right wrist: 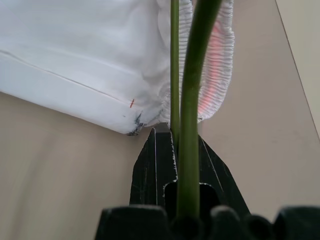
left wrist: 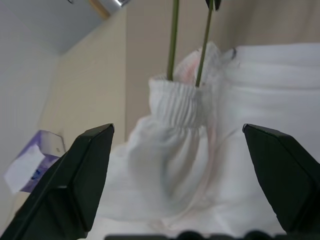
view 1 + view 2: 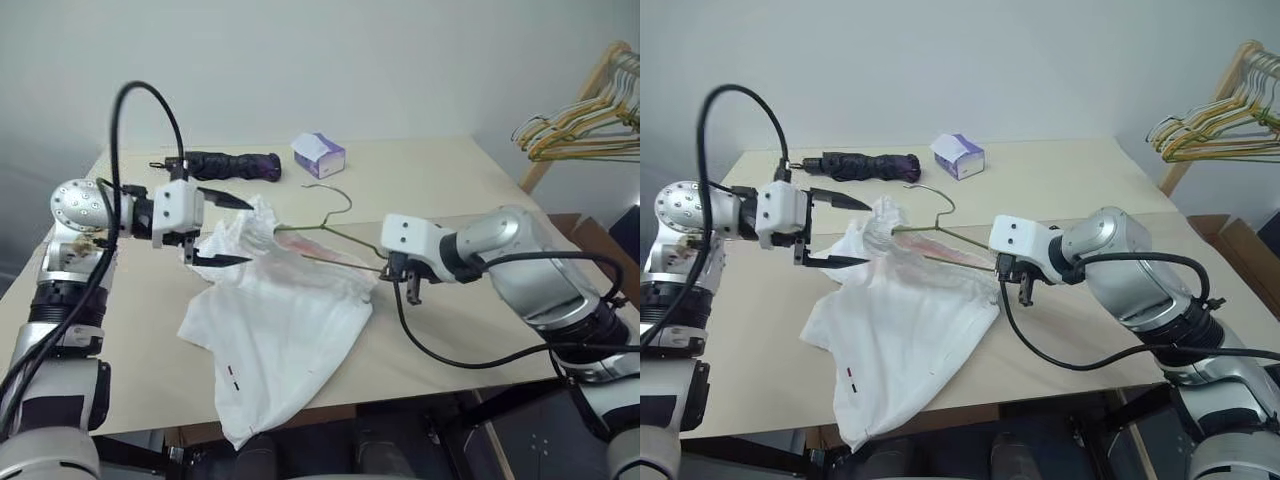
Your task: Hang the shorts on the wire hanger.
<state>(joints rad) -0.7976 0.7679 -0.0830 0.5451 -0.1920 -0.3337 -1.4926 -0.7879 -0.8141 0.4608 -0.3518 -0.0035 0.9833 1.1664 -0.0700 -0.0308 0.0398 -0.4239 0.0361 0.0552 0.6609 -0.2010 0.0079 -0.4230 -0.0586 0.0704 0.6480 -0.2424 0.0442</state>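
**Shorts on the wire, one side held**

Table [image 3: 470, 190] first, because it is the biggest thing here: a big pale top with a white wall behind it. Off at the far right side, a bunch of yellow and green hangers [image 3: 590, 115] hangs on a wooden rack.

On the table lie the shorts [image 3: 275, 330], white and crumpled, with one leg hanging over the near edge. Their stretchy waistband is bunched up and lifted off the table. The wire hanger [image 3: 335, 235] goes into the waistband, and its hook sticks up behind the cloth, toward the far side of the table.

The right gripper [image 3: 410, 290] is pinched tight on the hanger's end, at the right side of the shorts. The two thin wires run straight out between its black fingers.

The left gripper [image 3: 222, 230] is spread wide, with nothing in it. It floats at the left side of the shorts, with its black fingers [image 2: 82, 175] on either side of the bunched waistband.

Farther back lie a dark folded umbrella [image 3: 228, 165] and a small white and purple tissue box [image 3: 319, 154].
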